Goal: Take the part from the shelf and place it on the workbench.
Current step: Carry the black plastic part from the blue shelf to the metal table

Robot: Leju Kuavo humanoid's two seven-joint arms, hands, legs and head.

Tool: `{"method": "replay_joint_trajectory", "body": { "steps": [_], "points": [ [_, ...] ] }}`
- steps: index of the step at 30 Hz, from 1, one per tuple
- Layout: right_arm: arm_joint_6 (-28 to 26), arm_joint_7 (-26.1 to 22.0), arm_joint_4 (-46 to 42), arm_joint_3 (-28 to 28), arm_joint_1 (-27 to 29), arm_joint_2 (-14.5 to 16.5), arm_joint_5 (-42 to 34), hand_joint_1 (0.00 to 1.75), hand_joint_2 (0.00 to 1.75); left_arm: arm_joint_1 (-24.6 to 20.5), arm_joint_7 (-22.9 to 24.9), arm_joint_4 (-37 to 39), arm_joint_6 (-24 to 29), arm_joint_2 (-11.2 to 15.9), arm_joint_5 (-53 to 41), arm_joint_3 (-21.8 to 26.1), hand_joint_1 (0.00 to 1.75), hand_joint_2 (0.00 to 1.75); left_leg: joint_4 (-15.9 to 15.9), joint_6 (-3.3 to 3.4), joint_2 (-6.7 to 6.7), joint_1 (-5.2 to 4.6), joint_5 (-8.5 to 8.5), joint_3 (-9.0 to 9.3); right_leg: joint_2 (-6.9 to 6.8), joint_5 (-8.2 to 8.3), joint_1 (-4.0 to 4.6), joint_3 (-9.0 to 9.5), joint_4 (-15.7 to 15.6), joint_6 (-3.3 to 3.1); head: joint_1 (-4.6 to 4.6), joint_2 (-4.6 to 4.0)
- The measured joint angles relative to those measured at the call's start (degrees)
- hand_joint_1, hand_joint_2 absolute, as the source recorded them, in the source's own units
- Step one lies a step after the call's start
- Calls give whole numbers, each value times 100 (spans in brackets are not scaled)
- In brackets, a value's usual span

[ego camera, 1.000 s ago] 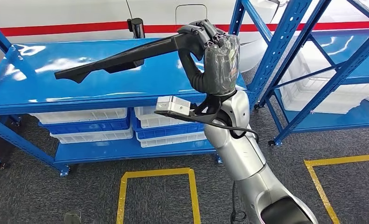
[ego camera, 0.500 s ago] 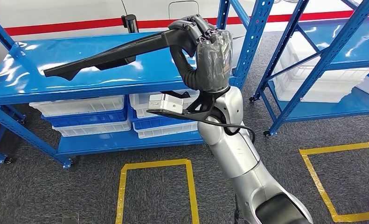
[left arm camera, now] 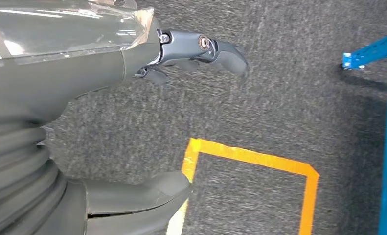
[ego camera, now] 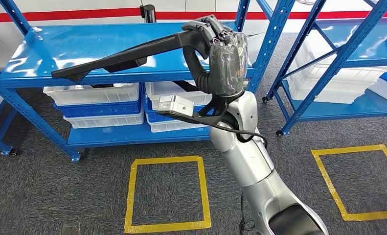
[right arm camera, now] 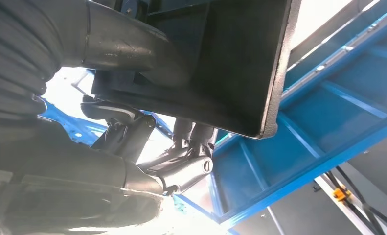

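Robot right hand [ego camera: 208, 32] is gripping a long black part [ego camera: 127, 54] by its thick end, fingers wrapped around it, and holding it raised in the air in front of a blue shelf [ego camera: 83, 46]. The part's thin end is pointing out toward the robot's left, and nothing is touching it but the hand. In the right wrist view, the part [right arm camera: 230, 63] is showing as a dark slab pressed against the fingers [right arm camera: 186, 166], with blue shelf beams behind.

Compared with a second ago, the whole scene is sliding: the shelf is sitting further back and higher in the head view, and more grey carpet with yellow taped squares [ego camera: 167, 193] is showing in front. That suggests the robot itself is backing or turning away, carrying the part with it.

Left hand [left arm camera: 201, 49] is hanging over the carpet, fingers loosely curled and holding nothing.

Judging by this, the pick-up is done and the carry is under way; the workbench is not yet in sight.
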Motion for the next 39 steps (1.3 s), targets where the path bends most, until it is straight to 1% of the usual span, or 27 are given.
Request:
{"method": "replay_joint_trajectory", "body": {
  "steps": [1,3,5,6,7,9,10,11,13,14,15,16,17,19,20,22,24,25,26,28,30,31,33,35,36,38,39],
  "points": [
    [0,1,0,-8,17,-6,3,175,175,0,1,0,-2,0,0,0,0,175,2,-6,2,-8,68,-87,1,65,6,116,9,53,-1,0],
    [0,1,-6,-16,36,-7,14,175,175,0,2,-1,-7,-2,0,0,0,175,5,-30,2,-19,194,-231,1,246,23,600,-499,104,-1,0],
    [-1,1,-30,-17,32,4,32,175,175,0,2,-2,-10,-10,0,-1,0,175,-2,-81,5,-27,314,-321,1,220,74,1161,-1277,42,-4,0],
    [-1,1,-43,-19,31,8,40,175,175,0,2,-2,-11,-15,0,-1,0,175,-21,-112,10,-22,379,-341,5,183,99,1314,-1533,6,-3,0],
    [-2,1,-50,-20,30,9,45,175,175,0,2,-2,-13,-19,0,-2,0,175,-50,-146,15,-17,444,-355,9,168,123,1364,-1663,-17,-2,0],
    [-2,1,-51,-21,38,7,46,175,175,8,4,-2,-15,-16,0,-2,0,175,-93,-215,11,-8,480,-392,6,289,74,1292,-1715,-63,-3,0],
    [-2,1,-51,-21,41,8,46,175,175,13,4,-2,-15,-13,0,-2,0,175,-19,-246,3,-2,351,-434,-2,359,41,1250,-1733,-114,-13,0],
    [-2,2,-50,-21,45,11,48,175,175,18,6,-2,-15,-6,0,-2,0,175,162,-275,-9,4,128,-497,-12,438,6,1197,-1750,-165,-27,0],
    [-2,10,-49,-20,55,15,51,175,175,22,8,-2,-13,2,1,-2,0,175,847,-328,-28,32,-420,-662,-28,558,1,1065,-1741,-228,-45,0],
    [-2,20,-48,-20,68,15,50,175,175,24,8,-2,-9,4,2,-2,0,175,1193,-361,-34,48,-585,-722,-32,607,1,1000,-1733,-227,-48,0],
    [-2,34,-47,-19,83,15,43,175,175,26,8,-2,0,5,9,-2,0,175,1414,-394,-37,69,-641,-723,-36,646,-4,936,-1719,-214,-46,0],
    [-2,49,-46,-17,97,15,30,175,175,28,8,-2,13,7,22,-1,0,175,1438,-426,-35,97,-597,-632,-38,677,-18,875,-1697,-192,-48,0],
    [-2,67,-46,-17,105,14,9,175,175,29,5,-2,23,9,37,-1,0,175,1228,-457,-29,129,-481,-434,-38,696,-38,818,-1660,-173,-48,0],
    [-2,94,-46,-19,106,11,-57,175,175,27,-4,-2,32,9,64,-1,0,175,536,-525,-31,170,-328,41,-40,716,-54,679,-1548,-134,-56,0],
    [-2,104,-46,-21,109,9,-101,175,175,26,-10,-3,30,10,72,-1,0,175,285,-531,-42,170,-311,187,-38,730,-43,611,-1492,-111,-56,0],
    [-3,105,-47,-37,128,-12,-199,175,175,39,-18,-3,23,11,80,-1,0,175,153,-482,-72,130,-328,217,-32,787,-2,514,-1447,-26,-55,0],
    [-4,88,-48,-73,158,-57,-273,175,175,50,-17,-3,20,13,67,-1,0,175,125,-366,-63,106,-261,152,-27,815,10,463,-1451,73,-50,0],
    [-4,74,-50,-99,174,-87,-294,175,175,43,-14,-4,18,11,53,-3,0,175,100,-291,-56,97,-214,128,-24,746,4,417,-1395,93,-50,0],
    [-5,62,-58,-131,195,-120,-308,175,175,31,-11,-5,16,8,34,-7,0,175,73,-218,-48,96,-168,100,-20,598,-1,342,-1219,85,-47,0],
    [-6,49,-75,-192,243,-197,-328,175,175,10,-5,-8,7,3,9,-14,0,175,57,-112,-39,82,-84,21,-9,168,-10,133,-558,35,-38,0],
    [-7,55,-81,-239,297,-280,-357,175,175,4,3,-9,-7,-4,2,-15,0,175,58,-69,-28,54,5,-80,-2,-88,-5,21,61,52,-36,0],
    [-7,60,-81,-257,321,-316,-375,175,175,3,7,-9,-11,-7,3,-15,0,175,58,-65,-24,40,56,-138,-1,-72,-2,86,131,91,-36,0],
    [-6,75,-81,-290,344,-369,-407,175,175,-4,12,-9,-15,-9,12,-15,0,175,59,-77,-22,21,169,-259,-1,145,6,504,-320,163,-36,0],
    [-6,87,-81,-309,340,-399,-433,175,175,-10,12,-11,-15,-9,34,-15,0,175,47,-121,-23,14,287,-350,3,197,43,1046,-1123,129,-43,0],
    [-6,96,-81,-311,333,-410,-442,175,175,-13,10,-12,-15,-9,47,-15,0,175,23,-153,-22,14,353,-367,7,178,71,1199,-1400,93,-41,0],
    [-5,111,-80,-309,313,-429,-465,175,175,-13,3,-14,-15,-9,81,-14,0,175,-52,-221,-21,17,490,-373,18,193,134,1240,-1589,28,-35,0],
    [-5,119,-77,-307,300,-437,-487,175,175,-6,-2,-14,-10,-4,99,-11,0,175,-85,-255,-24,21,529,-383,17,258,97,1193,-1606,-13,-27,0]
  ]
}}
